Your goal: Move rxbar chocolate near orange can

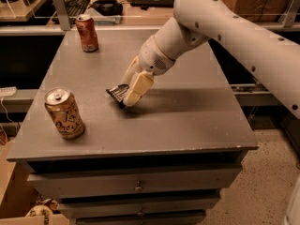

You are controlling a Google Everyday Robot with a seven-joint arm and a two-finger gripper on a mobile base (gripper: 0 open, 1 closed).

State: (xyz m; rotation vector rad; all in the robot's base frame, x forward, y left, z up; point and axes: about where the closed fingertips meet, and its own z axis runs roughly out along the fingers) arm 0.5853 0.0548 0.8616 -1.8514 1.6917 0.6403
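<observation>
rxbar chocolate [116, 92] clamped in tool [127, 96], held low at table [187, 121] centre; orange can [64, 114] noted near, front-left.

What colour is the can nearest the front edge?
The can is golden-orange with dark script, camera view. The hand, mid-table, grips the rxbar chocolate.

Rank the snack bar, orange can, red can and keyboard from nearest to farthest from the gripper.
The gripper is over the middle of the table.
1. Snack bar, clamped in the gripper.
2. Orange can, front left.
3. Red can, back left.
4. Keyboard, beyond the table.
</observation>
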